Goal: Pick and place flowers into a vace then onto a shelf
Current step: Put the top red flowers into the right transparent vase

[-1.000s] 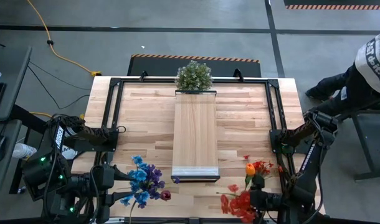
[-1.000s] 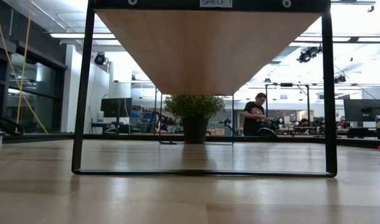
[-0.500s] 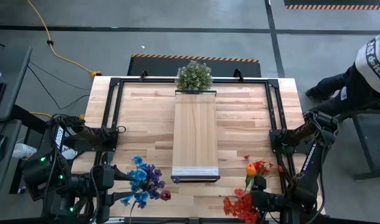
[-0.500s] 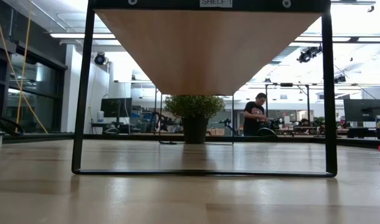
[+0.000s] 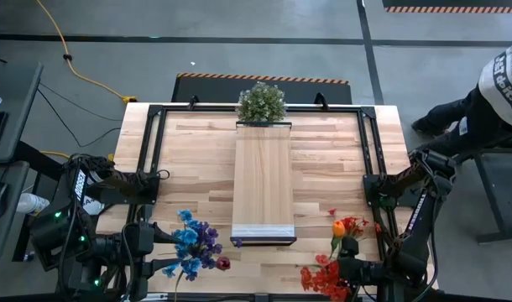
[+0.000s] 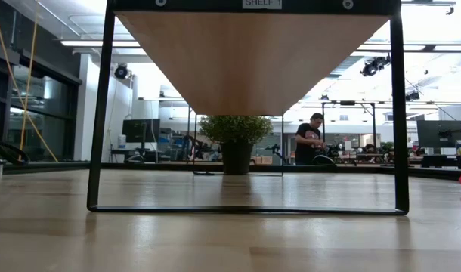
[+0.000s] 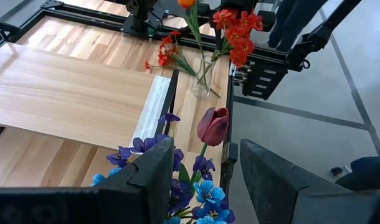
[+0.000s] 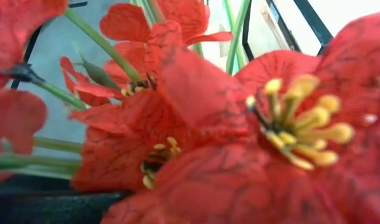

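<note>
Right gripper [image 5: 347, 270], fingers hidden behind red flowers [image 5: 323, 275] at the table's [image 5: 323, 159] near right corner, bunch drawn slightly nearer that edge than before; left gripper [image 7: 196, 180] part open at blue and purple flowers [image 5: 191, 245], unchanged; shelf [image 5: 263, 180] central.

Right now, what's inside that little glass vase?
The glass vase holds green stems of the red flowers and an orange bloom. Whether there's water can't be seen, and the right gripper hides behind blooms.
</note>
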